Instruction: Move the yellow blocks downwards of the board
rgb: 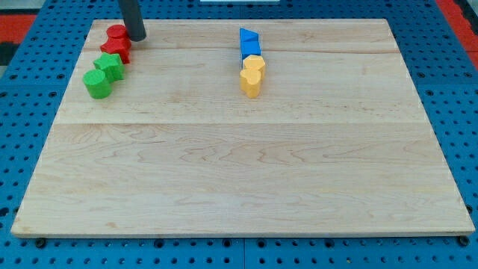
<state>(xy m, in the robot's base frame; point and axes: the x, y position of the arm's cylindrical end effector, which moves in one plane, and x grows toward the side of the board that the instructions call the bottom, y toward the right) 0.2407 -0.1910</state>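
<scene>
Camera view, inventory: no pincer on rig, rod only, holds nothing. My tip [136, 36] at board's 11 o'clock, touching red blocks [116, 42], well apart from yellow blocks [252, 75]. Yellows approx 1 o'clock, abutting blue blocks [249, 43]; not yet moved down.

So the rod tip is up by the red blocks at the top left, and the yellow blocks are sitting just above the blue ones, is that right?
Not quite. The camera view shows the yellow blocks just below the blue blocks, toward the view's bottom, not above them. The rest holds: my tip is at the view's top left, right beside the red blocks.
</scene>
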